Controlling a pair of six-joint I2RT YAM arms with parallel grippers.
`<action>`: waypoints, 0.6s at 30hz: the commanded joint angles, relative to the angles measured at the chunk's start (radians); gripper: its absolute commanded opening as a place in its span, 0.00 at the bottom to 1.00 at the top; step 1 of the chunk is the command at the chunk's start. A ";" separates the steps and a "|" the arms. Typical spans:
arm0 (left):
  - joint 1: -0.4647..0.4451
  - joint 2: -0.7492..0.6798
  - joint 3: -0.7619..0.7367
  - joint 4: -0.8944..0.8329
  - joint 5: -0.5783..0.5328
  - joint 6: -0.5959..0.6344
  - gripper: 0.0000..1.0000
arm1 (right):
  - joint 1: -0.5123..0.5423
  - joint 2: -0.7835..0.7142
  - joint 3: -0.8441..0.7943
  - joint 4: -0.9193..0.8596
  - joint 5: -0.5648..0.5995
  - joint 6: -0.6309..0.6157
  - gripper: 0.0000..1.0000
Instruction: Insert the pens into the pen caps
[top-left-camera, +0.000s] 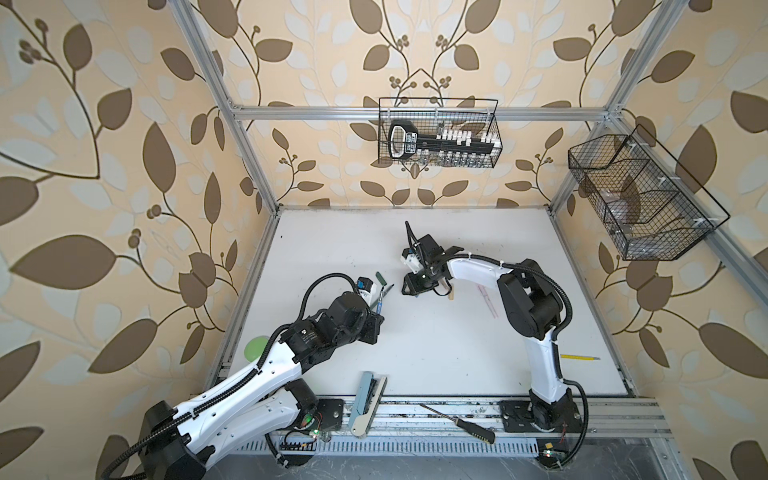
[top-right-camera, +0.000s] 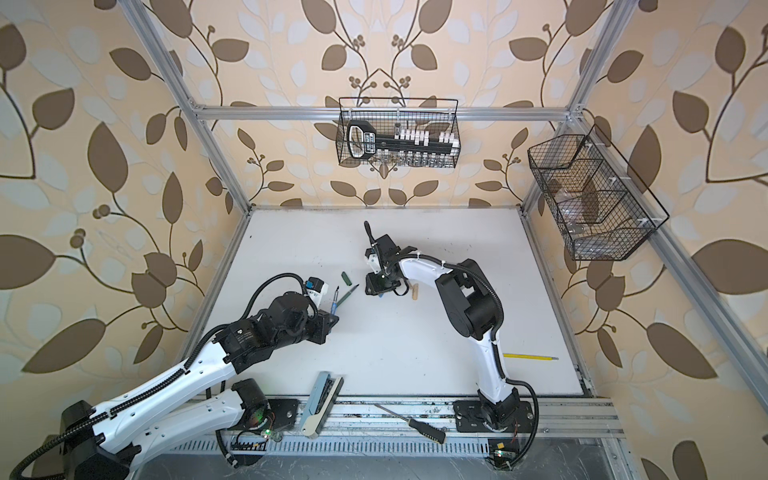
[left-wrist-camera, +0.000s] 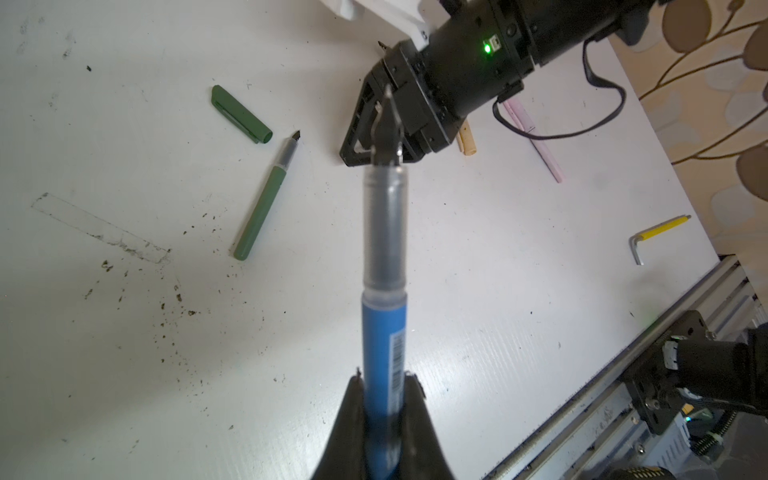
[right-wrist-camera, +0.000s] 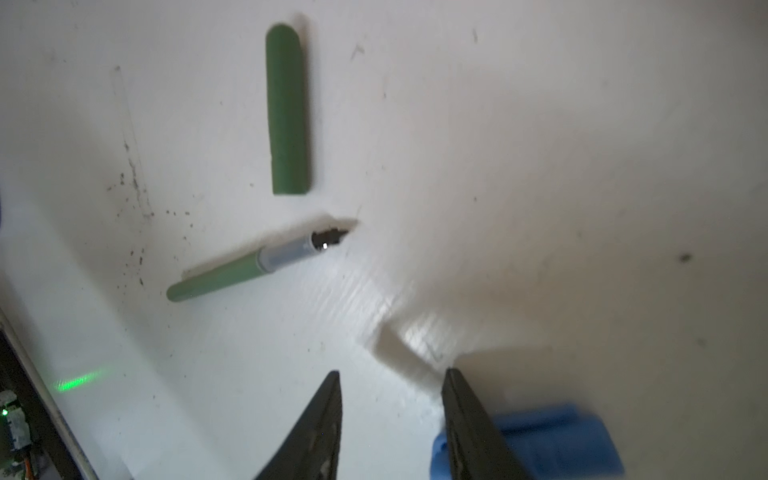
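The left gripper is found clamped on the blue pen at its barrel, the dark tip projecting toward the right gripper. That gripper's jaws are seen parted, with nothing clamped between the tips. The blue cap, blurred, lies just beside one finger, mostly on its outer side. The green pen and green cap are noted loose on the table.

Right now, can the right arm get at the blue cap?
Probably yes. The blue cap lies on the table outside one finger of the open right gripper, not between the jaws; nothing covers it, so a small shift should do.
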 joint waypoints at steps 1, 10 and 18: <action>0.010 -0.027 0.012 -0.013 -0.021 0.005 0.10 | -0.013 -0.082 -0.068 -0.065 0.016 -0.031 0.41; 0.010 -0.027 -0.003 0.016 -0.020 0.023 0.10 | -0.055 -0.201 -0.103 -0.054 0.019 -0.034 0.43; 0.010 0.008 -0.004 0.041 -0.003 0.026 0.10 | -0.071 -0.047 0.036 -0.107 0.073 -0.072 0.48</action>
